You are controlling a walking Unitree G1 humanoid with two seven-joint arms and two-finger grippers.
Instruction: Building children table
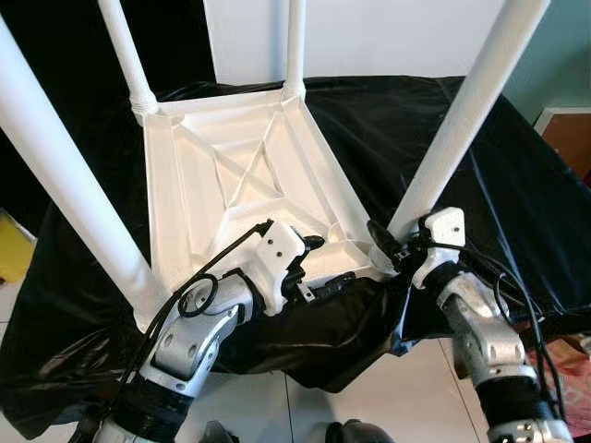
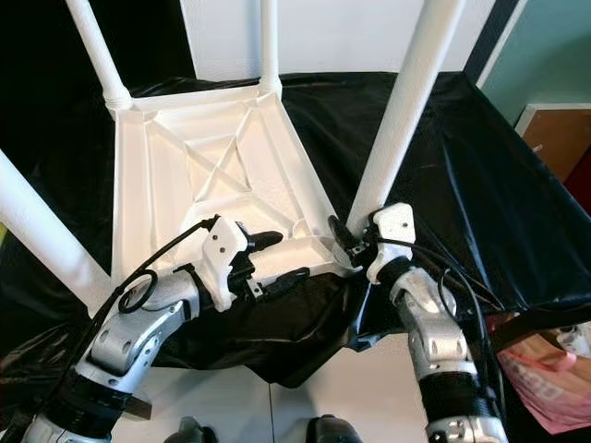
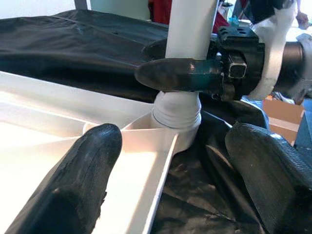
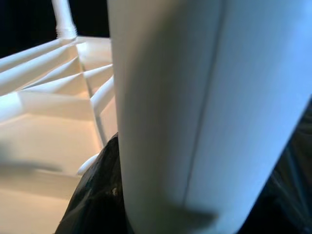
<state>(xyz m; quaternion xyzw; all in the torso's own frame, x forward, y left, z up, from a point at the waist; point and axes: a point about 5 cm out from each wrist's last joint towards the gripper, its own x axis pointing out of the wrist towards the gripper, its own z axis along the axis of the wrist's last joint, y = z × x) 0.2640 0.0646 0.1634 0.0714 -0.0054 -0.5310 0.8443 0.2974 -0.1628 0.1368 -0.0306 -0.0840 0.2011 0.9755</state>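
Black sheeting [image 1: 517, 175] drapes the worktop, which stands on a pale tiled floor [image 1: 369, 388] before a white wall [image 1: 388, 37]. On the sheeting lies the white table [image 1: 231, 166], turned upside down with its ribbed underside facing up. Four white legs rise from its corners: two far legs [image 1: 294, 41] by the wall, a near left leg [image 1: 65, 194] and a near right leg [image 1: 471, 111].

At the table's near edge, the left end effector [image 1: 319, 263] reaches in with its fingers [image 3: 83, 170] apart. One finger rests over the table's rim and the other hangs outside it above the sheeting, near the socket [image 3: 176, 113] of the near right leg.

At that same corner, the right end effector [image 1: 386, 242] is clamped on the near right leg just above its socket. In the left wrist view, one of its black fingers lies across the leg's base.
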